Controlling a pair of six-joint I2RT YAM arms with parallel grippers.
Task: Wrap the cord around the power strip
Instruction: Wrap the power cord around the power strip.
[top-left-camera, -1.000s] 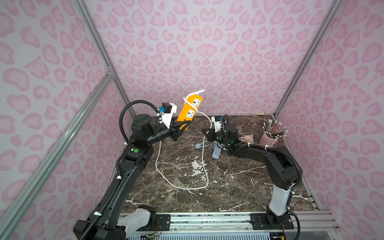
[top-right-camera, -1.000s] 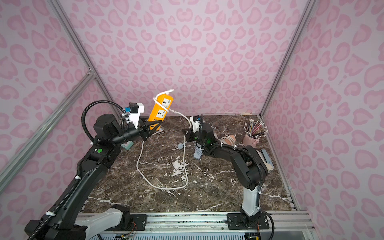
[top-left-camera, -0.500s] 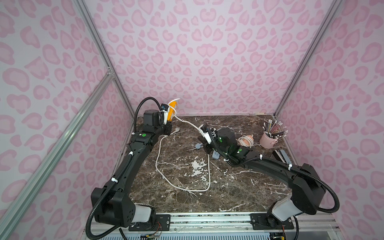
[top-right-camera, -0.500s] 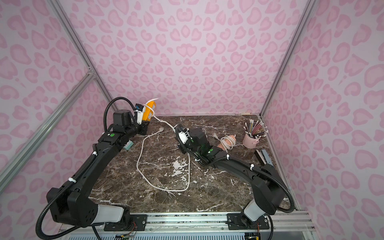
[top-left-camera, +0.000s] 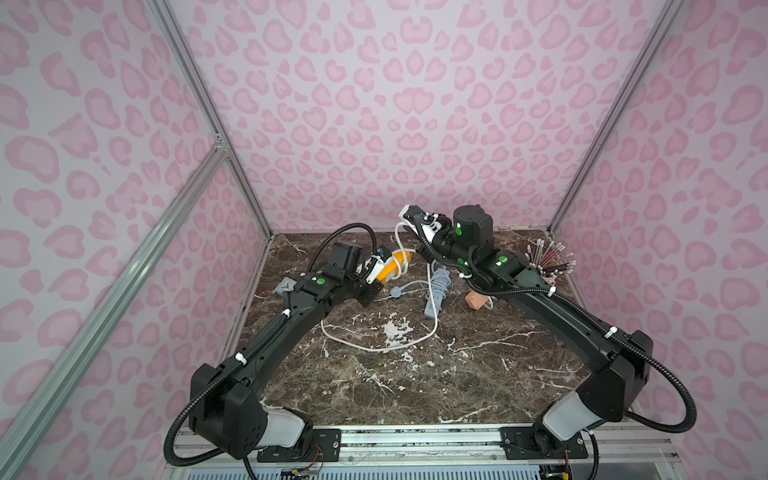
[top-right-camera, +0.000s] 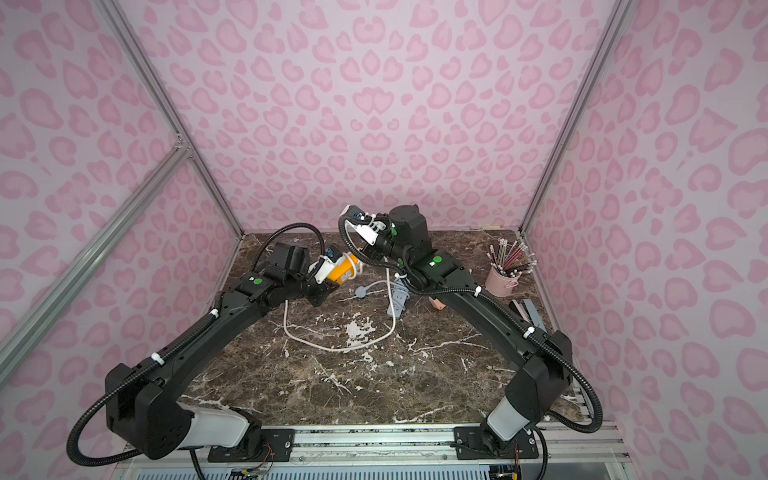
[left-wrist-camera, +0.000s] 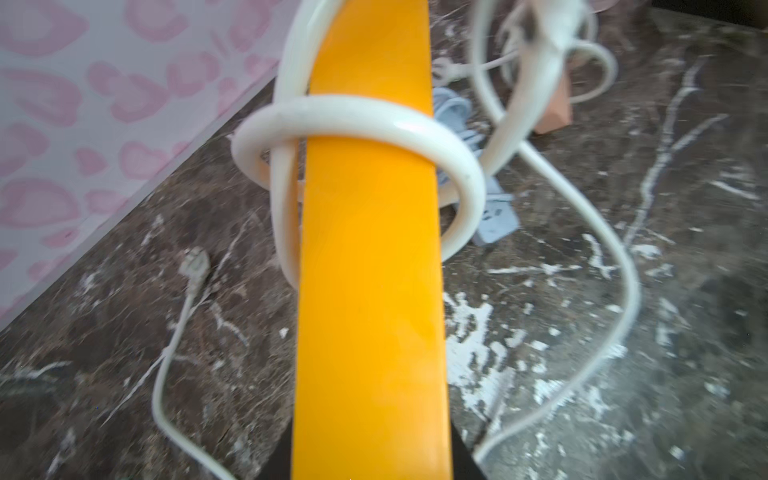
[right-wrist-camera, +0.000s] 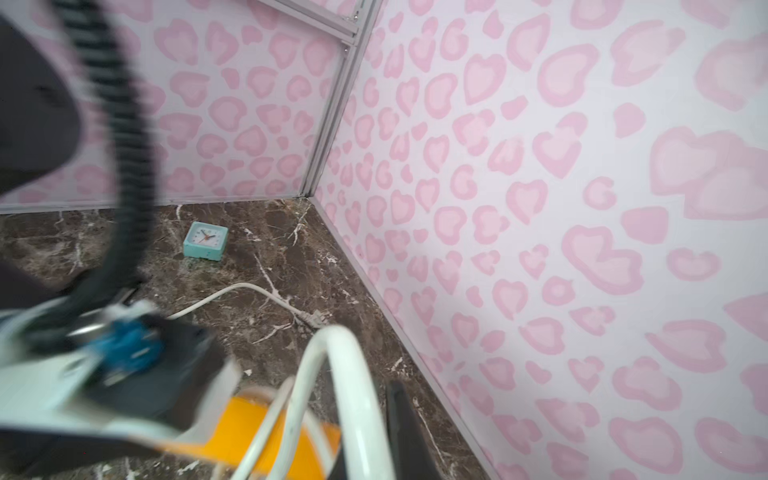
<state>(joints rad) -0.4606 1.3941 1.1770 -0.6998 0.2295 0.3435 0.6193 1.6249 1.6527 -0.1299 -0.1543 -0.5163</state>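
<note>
Left gripper was clamped on the orange power strip, low over the back of the table, one slack cord loop on it. Right gripper looked pinched on the cord, view blurry. I judged it needed pulling taut, next turn laid alongside.

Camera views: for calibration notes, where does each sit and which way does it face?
Top views: high in front, looking down at the table; left arm, right arm from base to wrist.
Left wrist: on the left arm, looking along the held orange power strip; dark fingers at the edge.
Right wrist: on the right arm, facing a wall corner and teal clock; one dark finger.
Shared: white cord and orange power strip, in all four.
</note>
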